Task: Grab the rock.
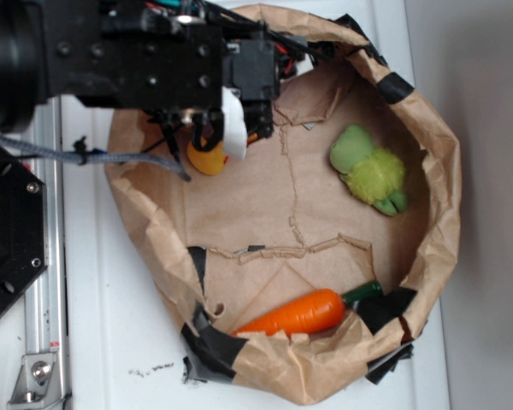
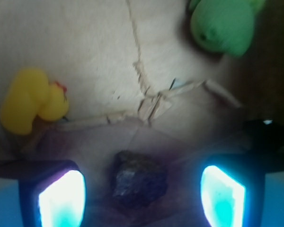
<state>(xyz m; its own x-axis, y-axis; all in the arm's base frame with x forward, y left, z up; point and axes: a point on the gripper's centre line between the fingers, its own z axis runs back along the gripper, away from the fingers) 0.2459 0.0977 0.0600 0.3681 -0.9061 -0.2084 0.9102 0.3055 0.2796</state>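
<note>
Brown paper makes a big crumpled bag (image 1: 436,231) with its sides rolled down like a bowl, stuck with bits of black tape (image 1: 214,342). It sits on a white table (image 1: 111,325).

From the outside view I can see a black robot arm (image 1: 137,60) coming in from the top left, hanging over the left part of the bag. Its gripper (image 1: 218,128) points down into the bag. A yellow duck (image 1: 207,158) peeks out just under it. A fuzzy green toy (image 1: 372,171) lies on the right side, and an orange carrot (image 1: 301,313) lies at the near edge. The arm hides the rock in this view.

The camera on the wrist shows what the outside view cannot. The rock (image 2: 138,178) is there, dark and bumpy, on the paper floor right between the two glowing fingers (image 2: 61,198). The fingers are spread wide apart, one on each side of the rock, with a gap on both sides. They are holding nothing. The rock is a chunky lump, a little taller than wide in this view, with no clear pointy end. The duck (image 2: 31,99) is off to the left and the green toy (image 2: 222,23) is far away at the top right. The carrot does not show here.
</note>
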